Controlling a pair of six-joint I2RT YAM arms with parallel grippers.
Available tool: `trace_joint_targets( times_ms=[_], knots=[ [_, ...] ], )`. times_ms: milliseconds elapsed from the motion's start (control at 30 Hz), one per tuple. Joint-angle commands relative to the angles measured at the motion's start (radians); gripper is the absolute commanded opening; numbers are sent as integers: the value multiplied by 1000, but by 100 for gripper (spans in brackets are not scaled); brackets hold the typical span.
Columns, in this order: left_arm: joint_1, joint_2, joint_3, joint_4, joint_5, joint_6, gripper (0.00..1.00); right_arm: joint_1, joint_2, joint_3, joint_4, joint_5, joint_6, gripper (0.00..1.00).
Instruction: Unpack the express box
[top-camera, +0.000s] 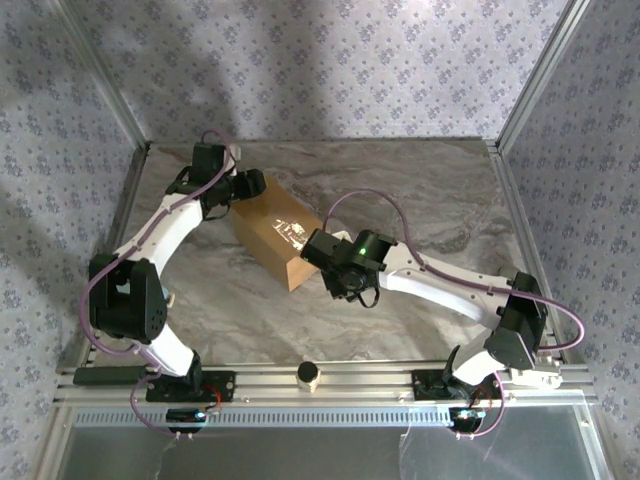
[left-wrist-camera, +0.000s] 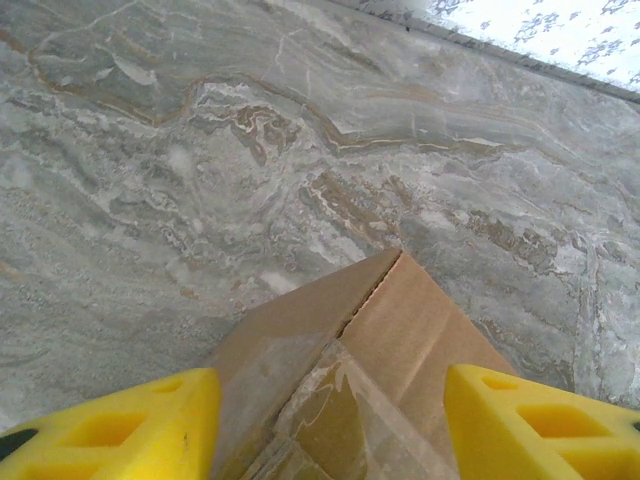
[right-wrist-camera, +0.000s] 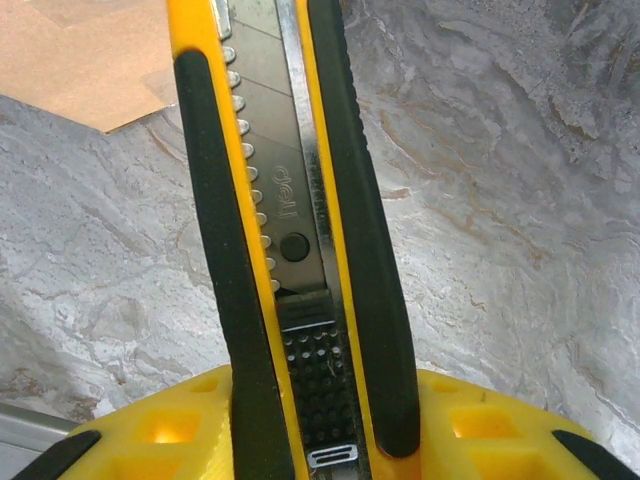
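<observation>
Top external view: express box (top-camera: 280, 235) lies flat on the marble tabletop (top-camera: 430, 190), its long axis running diagonally from far-left to near-right. One arm is at each end.

Left gripper (top-camera: 245, 190) sits at the box's far-left end. In the left wrist view, the yellow fingers (left-wrist-camera: 110, 430) stand on either side of that end of the box (left-wrist-camera: 400, 330). A strip of glossy clear tape (left-wrist-camera: 330, 410) runs down the middle between them. Jaws are spread about as wide as the box. I cannot tell whether the pads actually press the cardboard or just flank it.

Right gripper (top-camera: 335, 278) is just off the box's near-right end. It is clamped on a yellow-and-black snap-off utility knife (right-wrist-camera: 290, 200). In the right wrist view the knife handle runs straight out from the gripper (right-wrist-camera: 320, 440), and the blade end goes off the top of the frame, so I can't say how far the blade is out. A corner of the box (right-wrist-camera: 70, 60) shows ahead and left of the knife, apart from it, with bare marble in between.

Judgement: the taped seam runs along the box's long axis, and the knife arm is nearer its near-right end. The blade needs to swing left onto the box top and line up with the seam. The left arm looks placed to brace the far end, but if it has no firm hold, the box may slide under the cut.
</observation>
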Motion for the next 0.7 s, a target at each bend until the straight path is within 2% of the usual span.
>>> trace_joint_targets(
  times_ms=[0,667],
  knots=[
    [-34,-5,-35,-20,73,-4,61,-3,2,46,0,-17,-29,0],
    [-64,-25,-75,58,127,-29,60,-24,20,58,11,19,-101,0]
  ],
)
